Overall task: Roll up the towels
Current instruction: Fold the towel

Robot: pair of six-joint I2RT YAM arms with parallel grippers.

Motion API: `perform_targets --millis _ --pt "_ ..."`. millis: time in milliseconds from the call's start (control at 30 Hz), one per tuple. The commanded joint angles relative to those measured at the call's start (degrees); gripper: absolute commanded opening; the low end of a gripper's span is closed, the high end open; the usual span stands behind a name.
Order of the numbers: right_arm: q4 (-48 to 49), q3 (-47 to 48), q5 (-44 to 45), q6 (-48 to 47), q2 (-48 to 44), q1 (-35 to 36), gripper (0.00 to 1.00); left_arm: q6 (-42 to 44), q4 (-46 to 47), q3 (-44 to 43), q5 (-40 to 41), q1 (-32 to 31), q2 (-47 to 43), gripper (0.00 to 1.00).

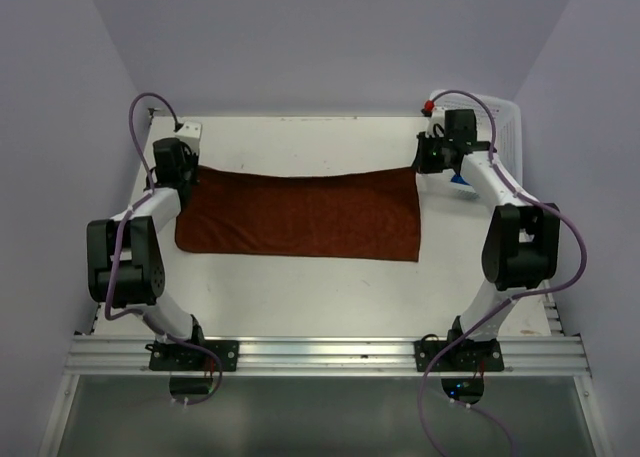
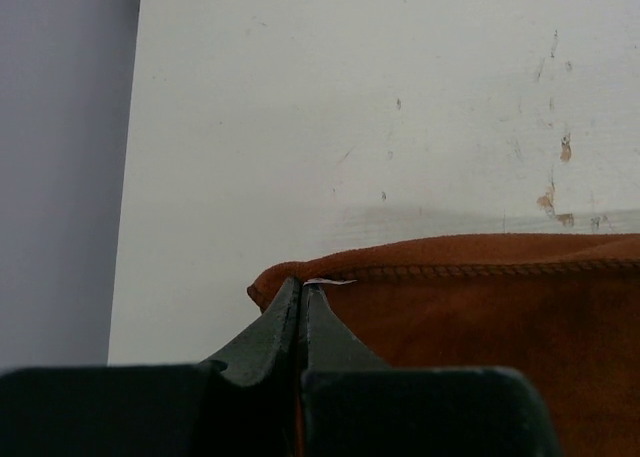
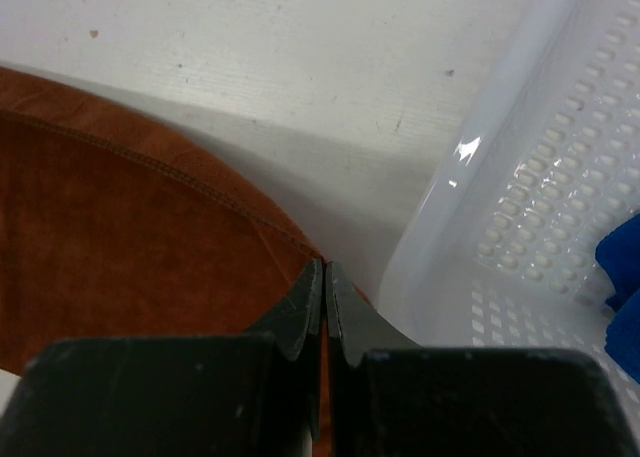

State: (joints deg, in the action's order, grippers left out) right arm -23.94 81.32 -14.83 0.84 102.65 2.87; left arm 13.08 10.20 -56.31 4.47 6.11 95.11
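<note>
The rust-brown towel (image 1: 300, 215) is spread across the middle of the table with its far edge lifted, long side running left to right. My left gripper (image 1: 190, 173) is shut on its far left corner; in the left wrist view the fingertips (image 2: 303, 285) pinch the hemmed edge of the towel (image 2: 480, 307). At the far right corner my right gripper (image 1: 422, 167) is also shut, its tips (image 3: 325, 267) closed on the cloth (image 3: 120, 237). The blue towel (image 3: 622, 277) sits inside the basket, with only a small patch (image 1: 462, 180) showing from above.
A white perforated plastic basket (image 1: 510, 127) stands at the back right corner, its wall (image 3: 500, 187) right beside my right gripper. The side wall (image 2: 60, 167) runs close along the table's left edge. Bare white tabletop (image 1: 300, 142) lies beyond the towel.
</note>
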Motion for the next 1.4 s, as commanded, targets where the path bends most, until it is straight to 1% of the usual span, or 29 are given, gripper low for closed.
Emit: perform_targets --millis 0,100,167,300,433,600,733,833,933,1067,1200,1367 --pt "2.23 -3.17 -1.61 -3.21 -4.91 -0.33 0.0 0.02 3.6 1.81 -1.66 0.83 -3.96 0.0" --pt "2.24 -5.64 -0.2 -3.22 -6.32 -0.33 0.0 -0.51 4.65 3.93 -0.78 0.84 -6.16 0.0" --pt "1.88 -5.99 -0.81 -3.13 -7.2 -0.41 0.0 -0.69 5.01 5.16 -0.25 0.83 -7.65 0.0" --pt "2.5 -7.92 -1.43 -2.08 -9.22 -0.5 0.0 -1.92 3.34 5.69 0.98 0.84 -9.06 0.0" --pt "1.89 -9.33 -1.08 -1.37 -11.33 -0.59 0.0 -3.93 1.58 6.48 0.28 0.83 -10.56 0.0" --pt "-0.13 -11.09 1.03 -1.28 -14.14 -0.76 0.0 -4.99 1.93 10.87 2.91 0.83 -14.33 0.0" --pt "-0.84 -13.11 -0.19 1.18 -15.81 -0.85 0.0 -5.43 3.69 15.08 3.79 0.83 -18.02 0.0" --pt "-1.54 -14.69 0.24 1.71 -16.95 -0.94 0.0 -6.14 2.21 15.36 4.23 0.75 -18.91 0.0" --pt "-2.68 -15.93 2.7 1.97 -18.27 -1.12 0.0 -7.02 0.88 16.05 5.55 0.83 -19.87 0.0" --pt "-2.51 -18.82 4.54 3.28 -20.29 -1.29 0.0 -8.42 0.7 18.17 9.58 0.83 -21.54 0.0" --pt "-2.16 -21.46 6.39 4.69 -22.58 -1.29 0.0 -9.38 0.35 19.57 11.0 0.83 -22.42 0.0" --pt "-0.76 -26.2 4.73 6.54 -25.92 -1.29 0.0 -11.06 1.49 22.12 11.61 0.83 -24.27 0.0"
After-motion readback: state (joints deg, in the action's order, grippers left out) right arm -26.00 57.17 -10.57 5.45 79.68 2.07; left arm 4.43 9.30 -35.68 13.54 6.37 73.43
